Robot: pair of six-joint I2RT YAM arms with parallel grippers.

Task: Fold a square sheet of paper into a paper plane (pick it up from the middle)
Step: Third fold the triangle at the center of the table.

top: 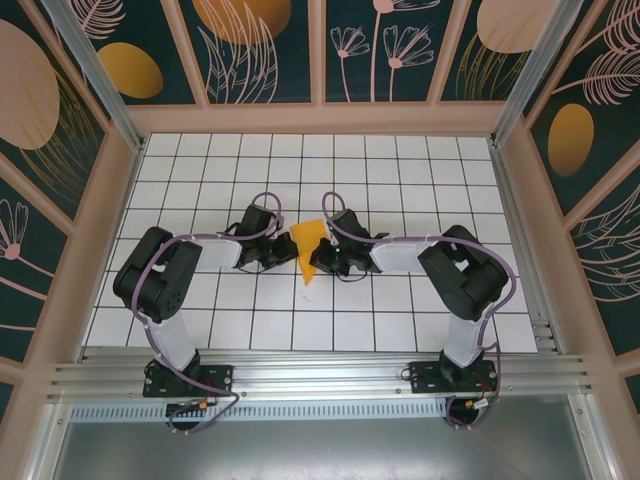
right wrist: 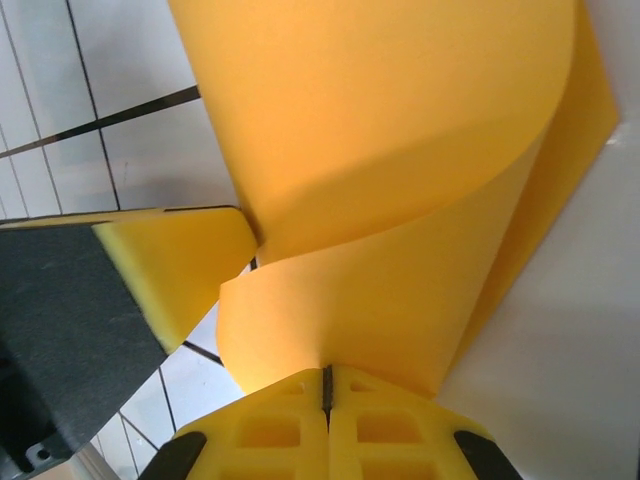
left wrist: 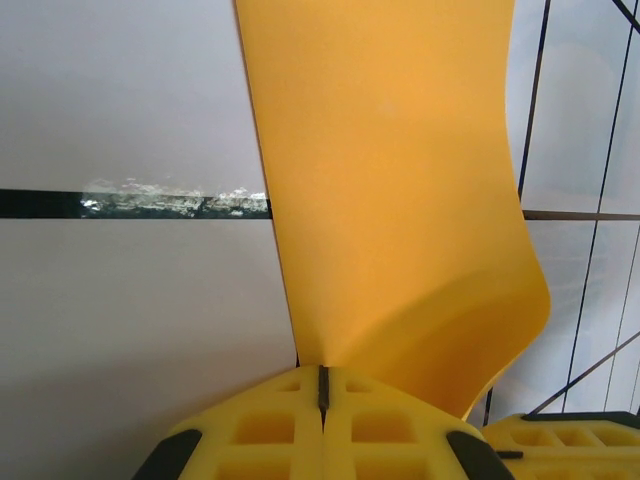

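On the left, a wall of dark teal panels (top: 60, 130) with pale plant drawings and orange ovals stands in peach-coloured frames, and the same panels run across the far side and down the right. They enclose a table (top: 400, 170) covered with white tiles and dark grid lines; in the left wrist view 1 of those lines carries a scuffed, whitish patch (left wrist: 165, 200). An aluminium rail (top: 320, 378) crosses the near edge and bears both bases. The left arm (top: 160, 280), black with a lilac cable, bends in toward the middle of the table. The left gripper (top: 287, 250) (left wrist: 322, 385) has its yellow pads pressed fully together, pinching the left edge of the paper sheet (top: 308, 243) (left wrist: 390, 200), which rises from the seam between them. The sheet is orange-yellow, folded into a wedge that is wide at the far end and pointed at the near end, held between the 2 grippers at the table's centre; whether it touches the tiles I cannot tell. In the right wrist view it curls over in a loop (right wrist: 400, 150). The right gripper (top: 322, 255) (right wrist: 327, 385) is likewise closed tight on the sheet, just beside the other. The right arm (top: 465, 275) mirrors the left.
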